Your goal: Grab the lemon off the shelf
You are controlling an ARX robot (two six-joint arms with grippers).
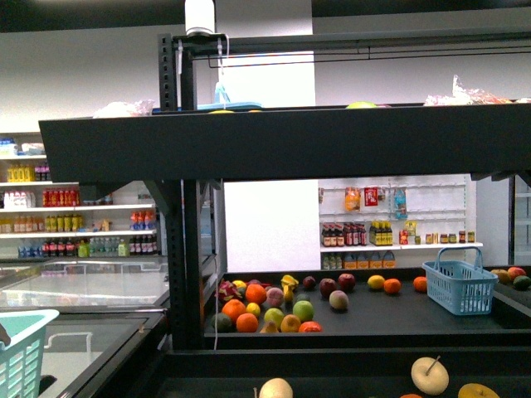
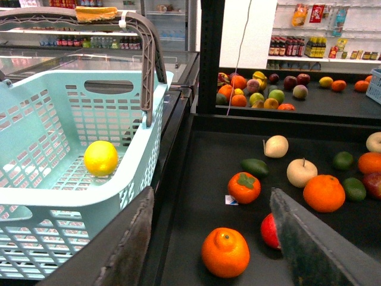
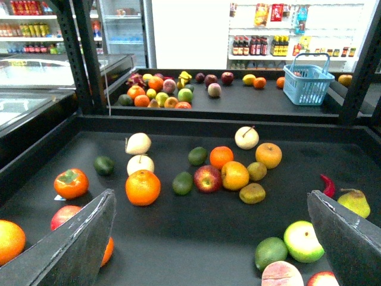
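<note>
— Where's the lemon point(image 2: 100, 158)?

— In the pale mint basket point(image 2: 77, 199), on its slotted floor, seen in the left wrist view. Alone in there. Basket parked just beside the shelf point(image 2: 196, 179), outside the black tray's raised edge, brown handle point(image 2: 89, 24) standing upright.

— And the grippers?

— Left gripper point(image 2: 217, 244) spread wide, nothing between the dark fingers point(image 2: 309, 238); hanging over the basket rim and the near edge of the tray, a tangerine point(image 2: 225, 252) just below. Right gripper point(image 3: 214, 238) likewise parted and empty, above the same tray.

— What about the surface?

— Matte black tray, scattered with fruit: a big orange point(image 3: 143, 187), a persimmon point(image 3: 71, 183), a red apple point(image 3: 208, 178), dark green limes point(image 3: 183, 183), a pale round pear point(image 3: 246, 137), a red chili point(image 3: 327, 185) near the right side. Further back, a second black tray with a heap of mixed fruit point(image 1: 274, 307) and a small blue basket point(image 1: 459, 286) on it.

— And the room?

— Shop floor. Black metal uprights point(image 1: 187, 249) holding an upper tier point(image 1: 282, 141) overhead. White store shelving point(image 1: 79, 207) with rows of bottles along the back wall, glass-topped chest freezers point(image 1: 83, 290) off to the left, plain white wall behind.
</note>
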